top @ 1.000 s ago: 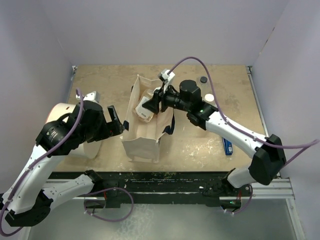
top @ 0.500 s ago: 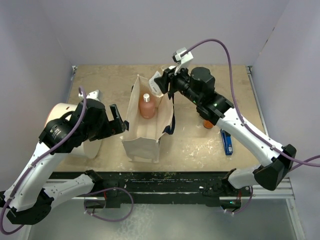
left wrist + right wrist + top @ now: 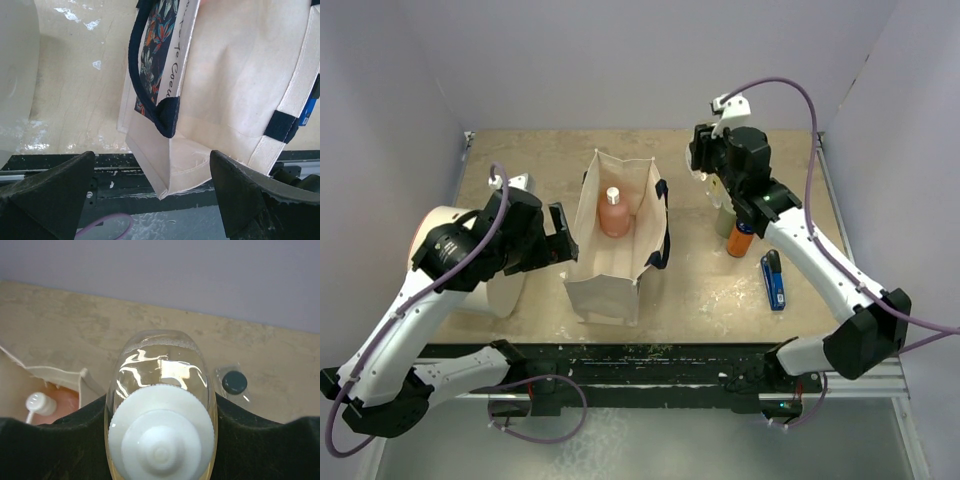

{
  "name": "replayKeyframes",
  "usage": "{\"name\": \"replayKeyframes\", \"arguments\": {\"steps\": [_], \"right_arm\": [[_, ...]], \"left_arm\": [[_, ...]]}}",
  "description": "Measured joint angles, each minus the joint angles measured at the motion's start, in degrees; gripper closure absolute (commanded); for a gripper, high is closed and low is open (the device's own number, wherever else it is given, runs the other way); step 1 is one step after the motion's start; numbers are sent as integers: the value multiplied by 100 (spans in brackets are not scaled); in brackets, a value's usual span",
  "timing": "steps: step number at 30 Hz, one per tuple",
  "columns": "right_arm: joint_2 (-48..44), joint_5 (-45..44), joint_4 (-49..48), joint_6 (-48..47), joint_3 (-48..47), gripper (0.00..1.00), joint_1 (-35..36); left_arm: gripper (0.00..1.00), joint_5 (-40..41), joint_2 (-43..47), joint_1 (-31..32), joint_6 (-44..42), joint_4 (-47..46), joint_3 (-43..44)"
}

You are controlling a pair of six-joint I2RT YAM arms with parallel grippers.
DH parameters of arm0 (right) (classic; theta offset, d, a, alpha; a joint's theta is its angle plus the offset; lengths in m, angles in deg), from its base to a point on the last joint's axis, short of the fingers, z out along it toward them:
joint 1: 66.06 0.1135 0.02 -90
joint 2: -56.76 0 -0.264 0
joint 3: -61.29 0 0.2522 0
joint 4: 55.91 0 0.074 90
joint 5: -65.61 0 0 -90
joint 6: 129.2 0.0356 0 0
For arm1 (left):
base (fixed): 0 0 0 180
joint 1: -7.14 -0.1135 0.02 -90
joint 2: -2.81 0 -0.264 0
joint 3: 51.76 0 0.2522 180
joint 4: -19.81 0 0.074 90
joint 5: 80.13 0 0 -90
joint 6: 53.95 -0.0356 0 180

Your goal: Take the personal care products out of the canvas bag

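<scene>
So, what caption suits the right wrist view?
Right gripper holding a clear white-capped bottle; pink pump bottle inside the canvas bag.

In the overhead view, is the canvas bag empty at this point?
No, the pink pump bottle stands upright inside the canvas bag.

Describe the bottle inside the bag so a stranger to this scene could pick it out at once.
Mid-table stands an open beige canvas bag with dark straps. Inside, near its far end, stands a pink pump bottle. It is pink and bagged; the orange-and-blue bottle stands outside, on the right.
</scene>
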State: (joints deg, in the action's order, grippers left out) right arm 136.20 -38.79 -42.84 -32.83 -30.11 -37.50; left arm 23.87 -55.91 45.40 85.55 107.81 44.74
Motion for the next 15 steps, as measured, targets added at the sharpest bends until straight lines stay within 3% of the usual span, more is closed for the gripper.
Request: {"name": "replayKeyframes", "arguments": {"steps": [7, 15], "right_arm": [[354, -103, -136, -76, 586, 100, 48], [1432, -109, -857, -76, 789, 100, 63]], "left_arm": [[1, 28, -221, 0, -249, 83, 251], [1, 90, -271, 0, -433, 133, 356]]}}
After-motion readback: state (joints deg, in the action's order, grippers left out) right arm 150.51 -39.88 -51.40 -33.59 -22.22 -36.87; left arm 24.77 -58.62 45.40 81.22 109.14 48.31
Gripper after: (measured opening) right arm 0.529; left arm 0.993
